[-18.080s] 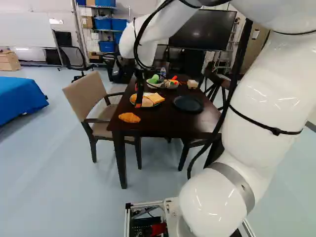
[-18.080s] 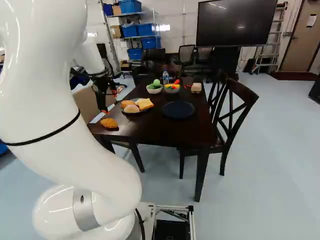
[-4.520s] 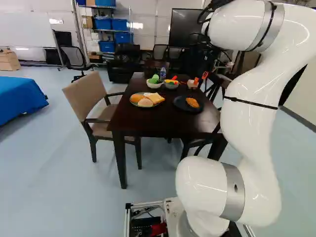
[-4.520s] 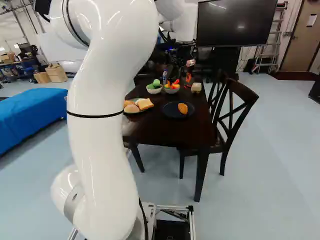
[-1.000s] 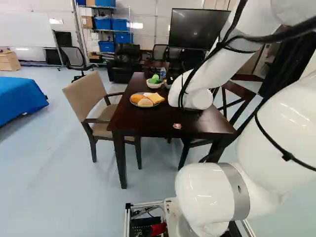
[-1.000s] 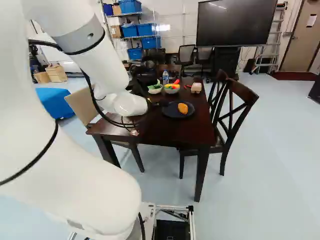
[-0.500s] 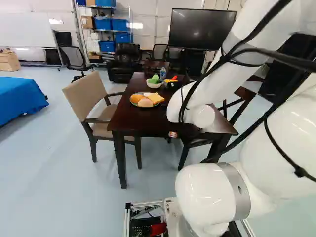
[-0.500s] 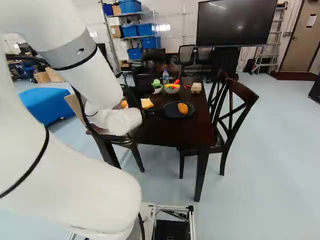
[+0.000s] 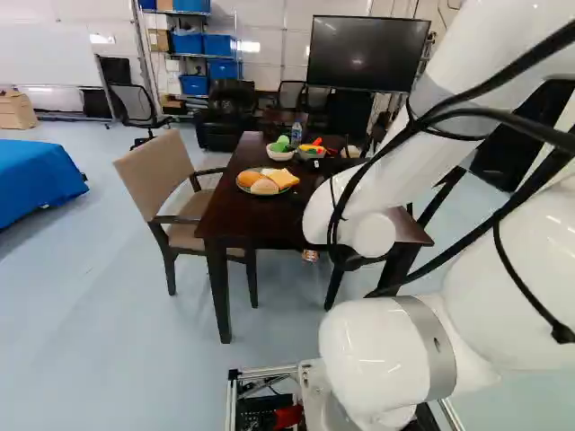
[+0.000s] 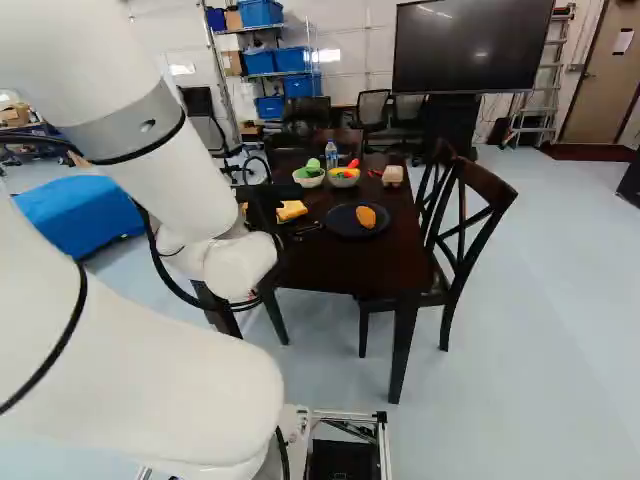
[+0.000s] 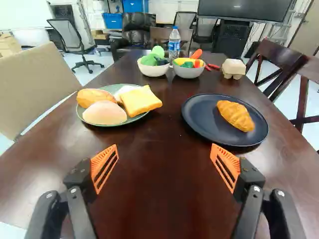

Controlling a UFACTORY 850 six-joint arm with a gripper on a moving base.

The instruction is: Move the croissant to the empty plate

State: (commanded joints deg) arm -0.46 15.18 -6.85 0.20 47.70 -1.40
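In the right base view my gripper [image 10: 303,229] shows partly as a dark shape past the white wrist, over the table. The wrist view shows the gripper [image 11: 164,146] wide open, its orange-padded fingers apart with nothing between them. Ahead of the right-hand finger, the golden croissant [image 11: 236,115] lies on the dark blue plate [image 11: 202,114], well inside its rim and apart from the gripper. In the right base view, the croissant [image 10: 366,216] is in full sight on that plate [image 10: 341,224]. My arm hides both in the left base view.
A green plate [image 11: 82,115] holds bread pieces. Farther along the dark table [image 11: 159,184] stand two bowls [image 11: 153,70] of toy food, a bottle [image 11: 174,44] and a small carton [image 11: 233,68]. Chairs flank the table: beige [image 9: 162,171] and dark wooden [image 10: 475,230].
The croissant, earliest on bare table near the corner, is now on the dark plate. Over the last second my arm has drawn back from the plates toward the base. The base has not moved.
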